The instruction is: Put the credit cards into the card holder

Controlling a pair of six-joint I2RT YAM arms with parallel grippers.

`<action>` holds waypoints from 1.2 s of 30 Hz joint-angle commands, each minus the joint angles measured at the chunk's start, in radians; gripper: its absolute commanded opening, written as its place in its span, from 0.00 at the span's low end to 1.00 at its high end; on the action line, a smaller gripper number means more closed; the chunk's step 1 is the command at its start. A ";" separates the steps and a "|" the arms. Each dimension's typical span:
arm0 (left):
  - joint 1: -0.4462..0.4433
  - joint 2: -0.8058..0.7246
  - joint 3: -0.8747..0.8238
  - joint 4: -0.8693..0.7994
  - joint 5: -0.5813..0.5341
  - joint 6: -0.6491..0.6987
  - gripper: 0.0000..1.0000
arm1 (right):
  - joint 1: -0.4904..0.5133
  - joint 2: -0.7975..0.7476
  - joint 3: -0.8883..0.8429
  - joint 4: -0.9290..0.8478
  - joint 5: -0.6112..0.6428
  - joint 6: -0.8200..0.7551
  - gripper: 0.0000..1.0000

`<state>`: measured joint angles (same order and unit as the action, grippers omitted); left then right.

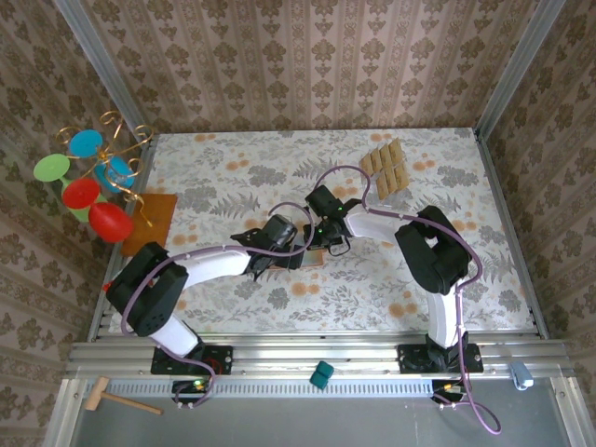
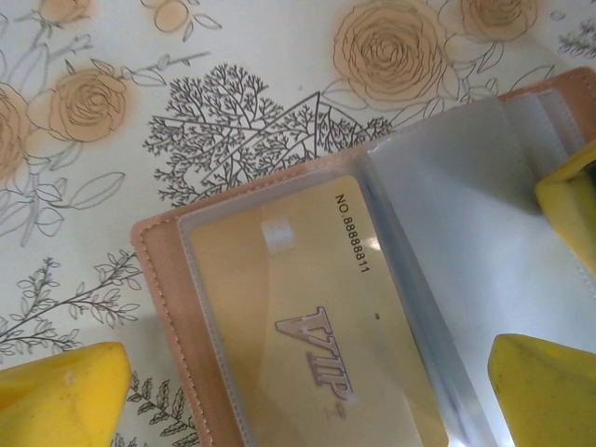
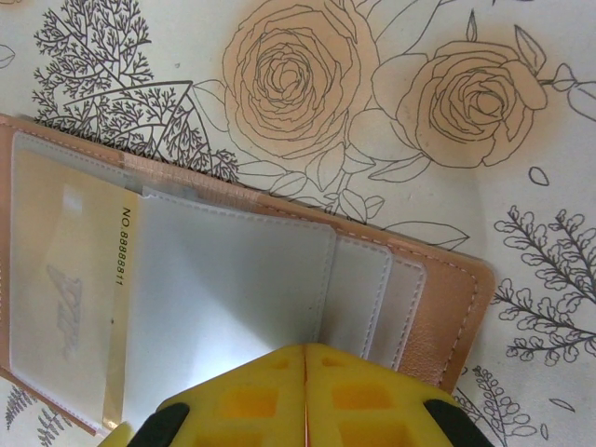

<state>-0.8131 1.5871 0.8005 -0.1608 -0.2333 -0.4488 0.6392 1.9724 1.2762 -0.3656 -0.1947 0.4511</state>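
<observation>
**Mia:** Where is the card holder?

**Tom:** The card holder (image 2: pixel 160 279) lies open on the flowery table (image 2: pixel 93 186). It is in the middle of the table, right under both arms.

**Mia:** What is inside it?

**Tom:** One gold card (image 2: pixel 307 307) sits in a see-through pocket (image 2: pixel 209 279) on one side. It says VIP and has a number along its edge. The other side has grey pockets (image 3: pixel 358 293), one tucked behind the next.

**Mia:** And the other credit cards?

**Tom:** The credit cards (image 1: pixel 385 168) lie in a bunch near the far right corner, well apart from the holder.

**Mia:** What is the left gripper doing?

**Tom:** The left gripper (image 2: pixel 305 396) is wide open above the holder. Its yellow fingers (image 2: pixel 65 396) are far apart and hold nothing.

**Mia:** And the right one?

**Tom:** The right gripper (image 3: pixel 305 358) is squeezed tight shut, down at the big grey flap (image 3: pixel 233 289) in the middle. It may be pinching that flap's edge, but I cannot tell for sure.
</observation>
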 commanded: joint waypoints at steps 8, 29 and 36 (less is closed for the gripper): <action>-0.011 0.060 -0.015 0.009 -0.037 -0.012 1.00 | -0.004 -0.038 -0.016 -0.002 -0.026 0.026 0.18; -0.010 0.060 -0.048 0.048 -0.040 -0.038 1.00 | -0.007 -0.094 -0.124 0.140 -0.123 0.171 0.33; -0.009 0.061 -0.051 0.052 -0.038 -0.036 1.00 | -0.006 -0.086 -0.155 0.156 -0.116 0.180 0.33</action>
<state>-0.8177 1.6302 0.7708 -0.0986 -0.2523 -0.4725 0.6273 1.8740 1.1465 -0.2150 -0.3000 0.6140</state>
